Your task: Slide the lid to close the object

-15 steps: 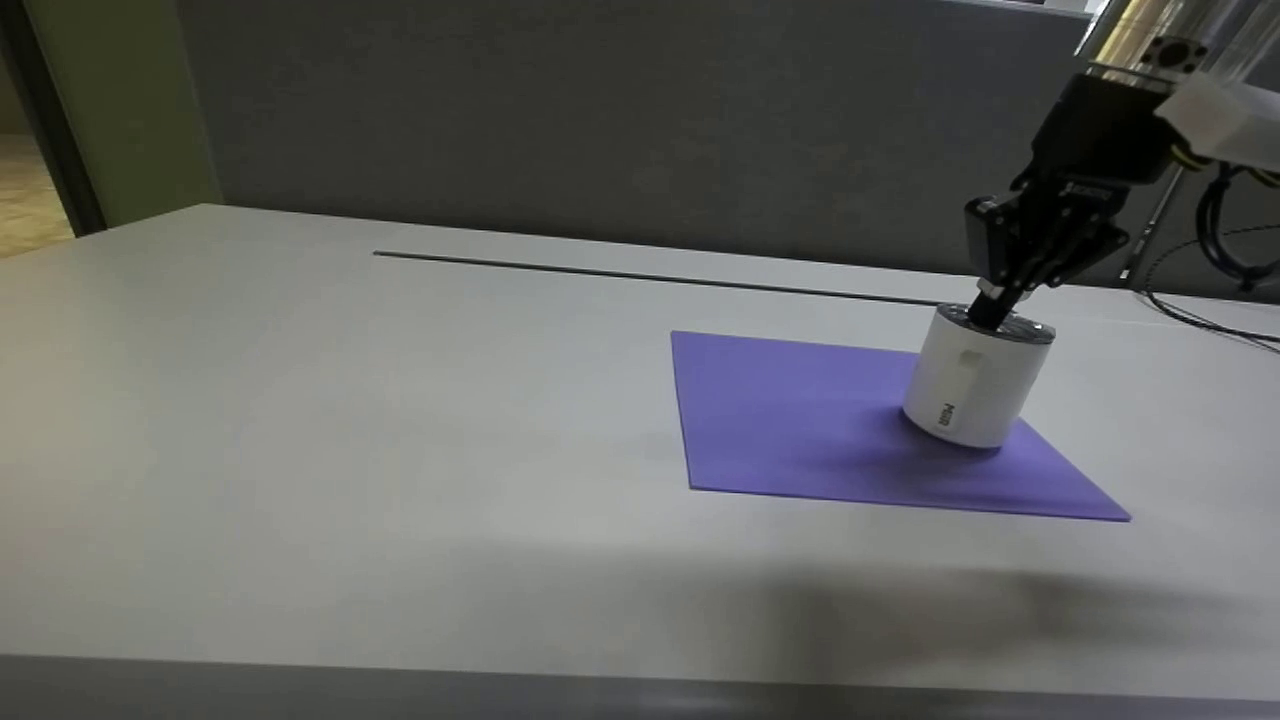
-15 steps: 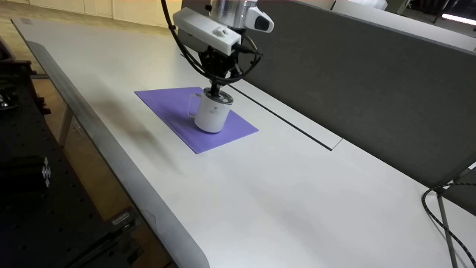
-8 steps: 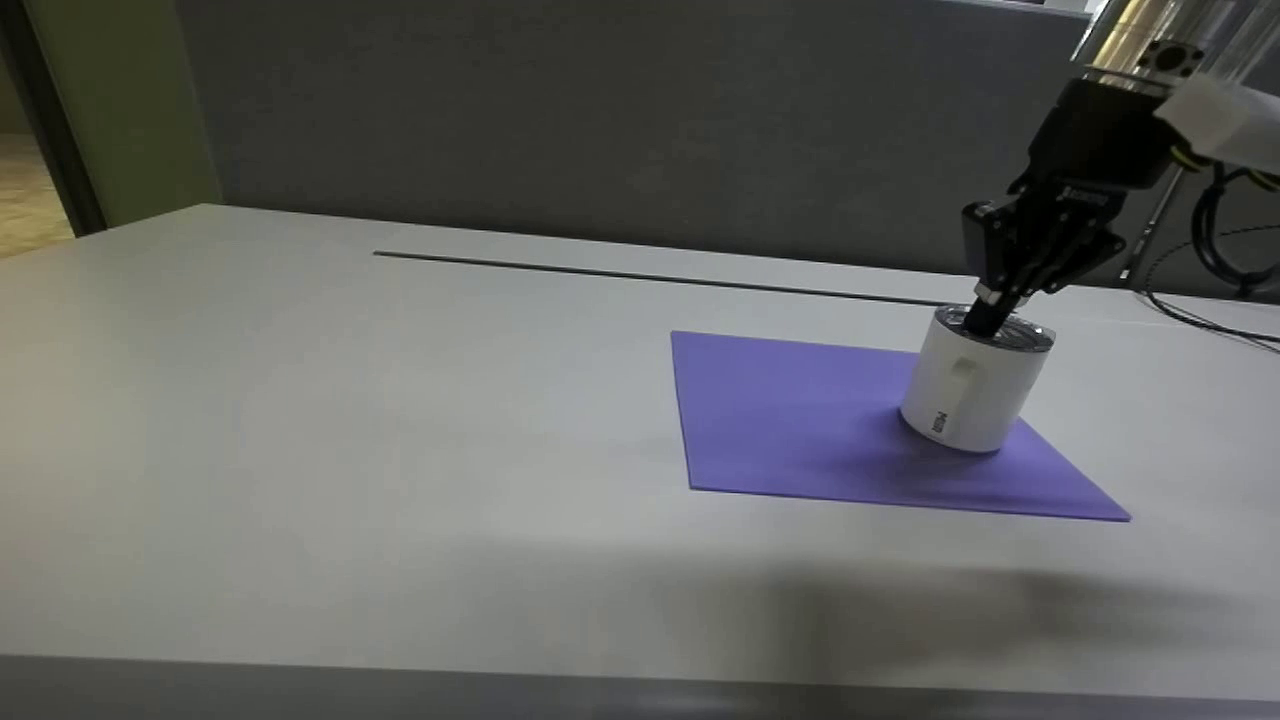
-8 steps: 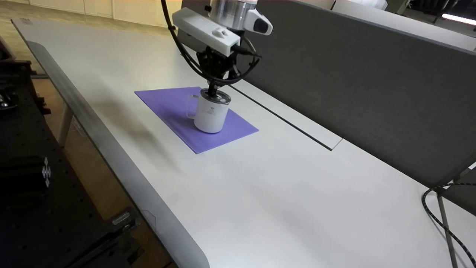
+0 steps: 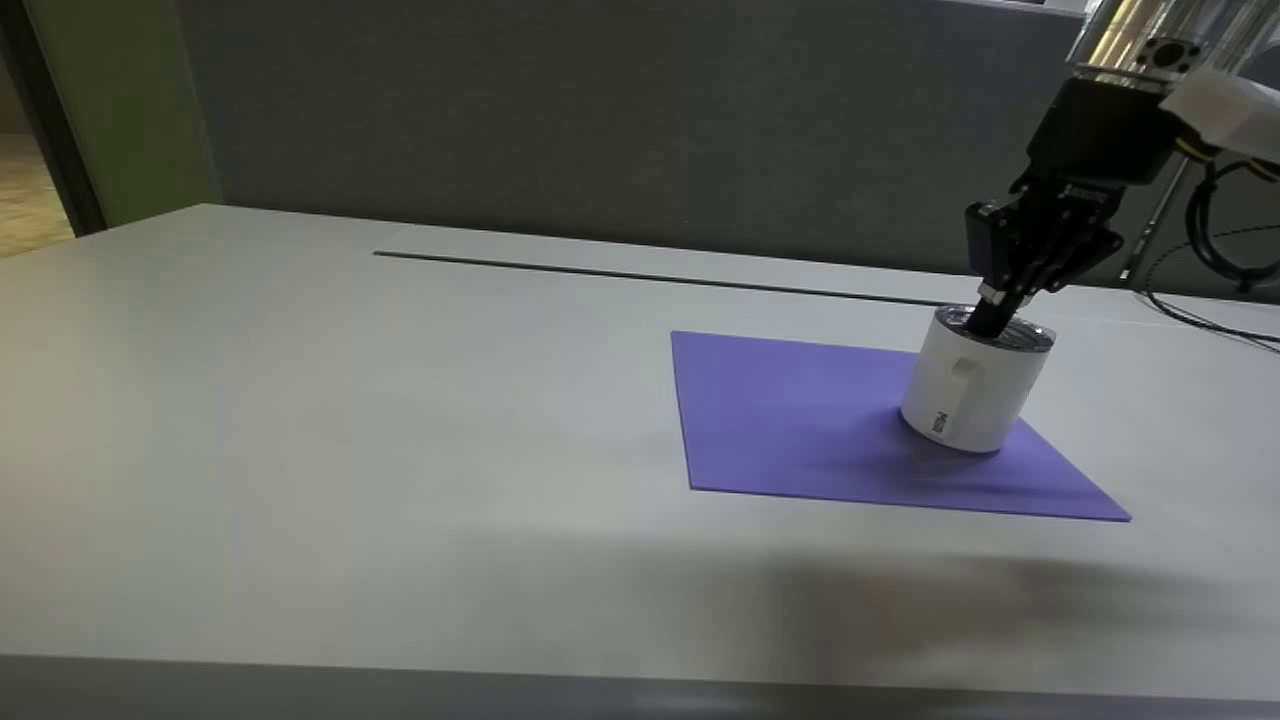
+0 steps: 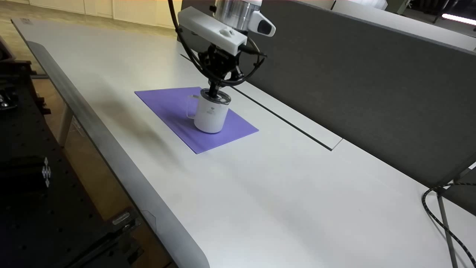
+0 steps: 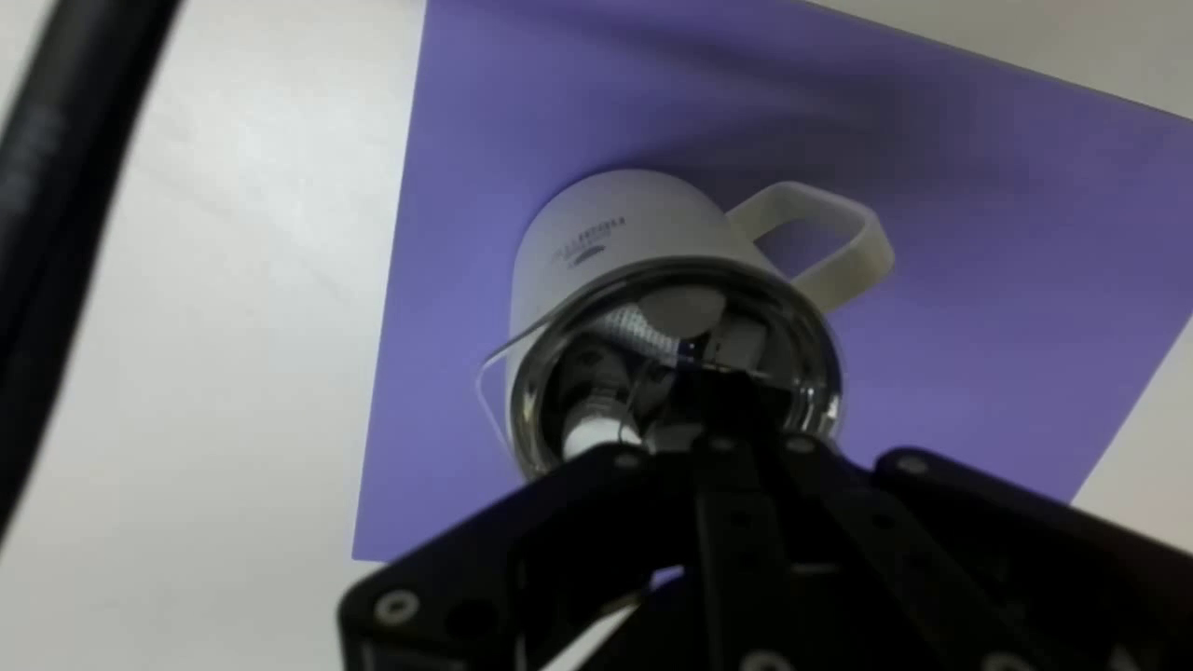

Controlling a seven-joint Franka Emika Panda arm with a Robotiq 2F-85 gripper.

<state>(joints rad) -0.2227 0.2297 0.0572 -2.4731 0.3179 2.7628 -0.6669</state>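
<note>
The object is a white mug-like canister (image 5: 965, 395) with a side handle (image 7: 839, 256), upright on the purple mat (image 5: 780, 420). It also shows in an exterior view (image 6: 210, 118) and the wrist view (image 7: 610, 219). Its round, shiny grey lid (image 7: 685, 312) sits on top, also seen in both exterior views (image 5: 1028, 335) (image 6: 224, 97). My gripper (image 5: 985, 325) points down at a slant with its fingers together, their tips on the lid top. The gripper (image 7: 722, 401) covers part of the lid in the wrist view, so any piece under the tips is hidden.
The mat lies on a white table (image 5: 400, 450). A dark slot (image 5: 650, 277) runs along the table's back, before a grey divider (image 6: 353, 74). A black cable (image 6: 427, 208) lies at a table corner. A cable (image 6: 193, 61) loops around the wrist.
Over the second, the mug turned or shifted slightly along with the fingertips. In the last half second the mug stays put, while the wrist above tilts slightly.
</note>
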